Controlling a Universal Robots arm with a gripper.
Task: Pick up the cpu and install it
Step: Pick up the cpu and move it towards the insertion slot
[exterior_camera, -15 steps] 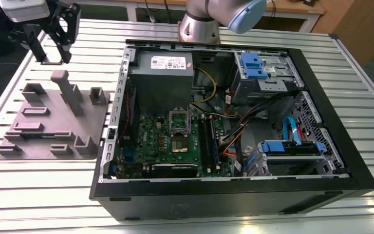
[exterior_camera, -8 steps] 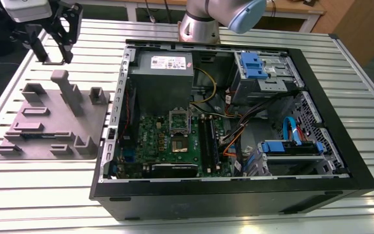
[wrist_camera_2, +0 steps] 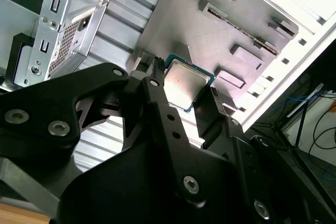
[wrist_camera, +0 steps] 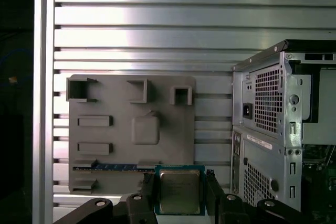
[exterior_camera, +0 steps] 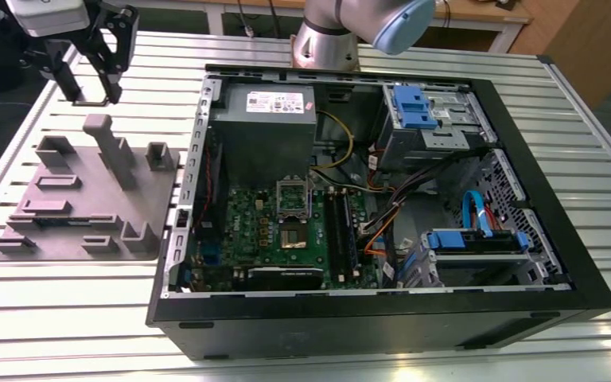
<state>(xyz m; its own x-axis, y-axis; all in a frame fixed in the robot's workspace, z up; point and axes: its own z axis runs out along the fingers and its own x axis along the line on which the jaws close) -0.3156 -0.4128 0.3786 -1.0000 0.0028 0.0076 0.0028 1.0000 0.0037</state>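
In the exterior view, the gripper (exterior_camera: 92,99) hangs in the upper part, on the exterior view's left, above the slatted metal table (exterior_camera: 61,318). Its two black fingers point down, and a thin flat piece, the cpu (exterior_camera: 91,102), sits between their tips, in the air and clear of the table. Just below it in the frame, a grey holder plate (exterior_camera: 77,203) with upright blocks lies on the table. The open computer case (exterior_camera: 391,318) fills the middle and the exterior view's right. Inside it lies the green motherboard (exterior_camera: 244,223) with the square socket (exterior_camera: 289,227), well apart from the gripper. The grey power supply (exterior_camera: 266,119) sits in the far part of the case, and the arm's base (exterior_camera: 324,44) stands behind it.

In the second wrist view, the gripper (wrist_camera_2: 186,95) is clamped on the cpu (wrist_camera_2: 185,83). One finger (wrist_camera_2: 163,106) presses on each of two opposite edges, and the silvery top of the chip faces the camera. Behind the chip are the holder plate (wrist_camera_2: 210,24) and a corner of the case (wrist_camera_2: 63,24).

In the first wrist view, the cpu (wrist_camera: 179,191) sits squeezed between the fingers (wrist_camera: 148,195) of the gripper (wrist_camera: 180,195). Beyond it the holder plate (wrist_camera: 131,129) lies on the table (wrist_camera: 157,24), just beside the back of the case (wrist_camera: 273,129).
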